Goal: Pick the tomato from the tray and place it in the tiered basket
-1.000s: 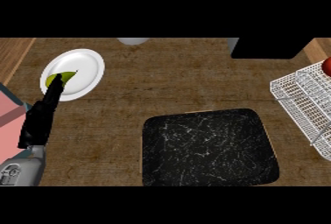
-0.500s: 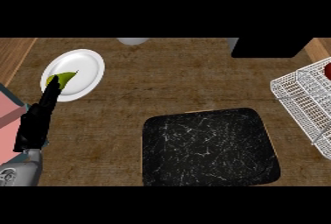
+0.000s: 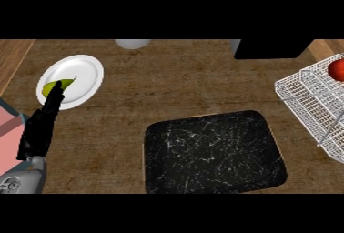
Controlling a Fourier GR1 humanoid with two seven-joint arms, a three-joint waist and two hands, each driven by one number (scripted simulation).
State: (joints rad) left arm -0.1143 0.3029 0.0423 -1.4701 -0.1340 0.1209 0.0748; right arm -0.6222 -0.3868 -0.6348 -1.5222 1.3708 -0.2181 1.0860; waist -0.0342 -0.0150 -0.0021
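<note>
So the only hand showing is the left hand [image 3: 42,126], down at the left edge, fingers straight and holding nothing. Compared with a second ago it has barely moved and its fingertips are still over the white plate [image 3: 73,81], right over the green thing [image 3: 56,87] lying on it (lime or leaf, can't say which). That's about all that has changed; nothing else on the counter [image 3: 174,82] has budged. The right hand isn't in view at all.

For the task that means not much: the black tray [image 3: 215,152] in the middle has nothing on it, and the tomato [image 3: 337,70] is already sitting in the white wire tiered basket [image 3: 316,107] at the right edge, up near its top corner. My read is the placing is done and the left hand is just hovering.

The tomato itself: red, round, smooth, partly cut off by the edge of the view, resting against the wire.
</note>
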